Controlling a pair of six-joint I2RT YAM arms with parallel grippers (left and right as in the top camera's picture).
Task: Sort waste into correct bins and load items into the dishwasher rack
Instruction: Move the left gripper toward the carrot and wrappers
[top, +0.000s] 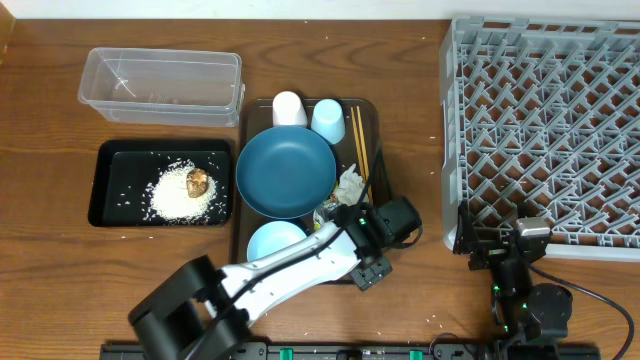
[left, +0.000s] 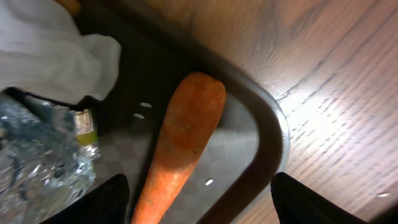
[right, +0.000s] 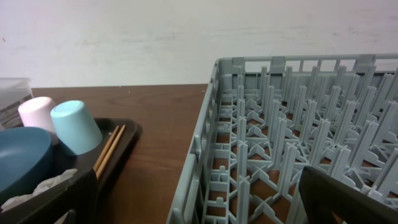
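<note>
Tub (top: 160, 78): clear, at 10 o'clock on the table (top: 410, 90); black tray (top: 108, 190) sits just at its 6 o'clock.
Black tray: holds rice (top: 180, 200) and brown lump (top: 198, 180).
Carrot (left: 183, 137): lies in the serving tray (left: 277, 137) at its 5 o'clock corner, close beside the curved rim.
Left gripper (left: 198, 202): fingers apart, straddling the carrot.
Table: bare wood strip between serving tray and rack.
Right gripper (top: 485, 245): jaws wide apart, at the rack's 7 o'clock corner.
Rack (top: 545, 130): fills the 3 o'clock side.

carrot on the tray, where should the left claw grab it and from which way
Probably grip the carrot across its middle, coming straight down from above. It lies flat on the tray beside the corner rim, with tissue and foil on its other side, so the open left claw should straddle its width.
</note>
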